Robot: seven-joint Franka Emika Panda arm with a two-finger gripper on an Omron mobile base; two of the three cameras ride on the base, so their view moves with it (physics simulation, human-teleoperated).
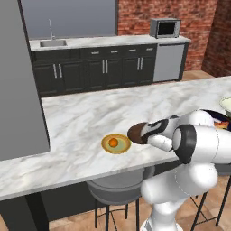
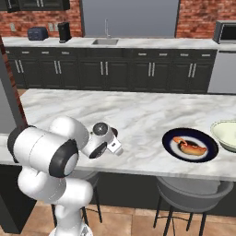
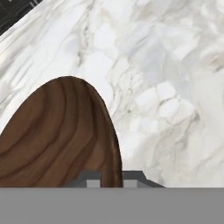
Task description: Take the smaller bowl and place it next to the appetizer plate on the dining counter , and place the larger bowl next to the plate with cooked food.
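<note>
The long white, grey-veined marble dining counter (image 1: 81, 117) carries all items observed. The robot's jaws (image 3: 111, 177) are narrowed onto the rim of the shallow dark brown wooden bowl with visible grain (image 1: 136, 133), one tip on each side of its wall in the hand view. In the left base view this bowl sits at the end of the white arm, just beside the right edge of the small round yellow-tan plate with a greenish centre (image 1: 116, 144), which holds a small orange ball of food (image 1: 113, 142). Whether the bowl rests on the counter or hangs slightly above it cannot be told.

Further to the right, the large round dark blue-black plate (image 2: 190, 144) bears orange-brown strips of food (image 2: 189, 146). The wide, deep cream-white ceramic bowl (image 2: 226, 134) stands just beside it, at the right edge of the right base view, well apart from the wooden bowl.

A grey bar stool (image 1: 118, 187) stands below the counter's near edge. A dark-cabinet wall counter (image 2: 120, 44) with a sink (image 2: 105, 41) runs behind.
</note>
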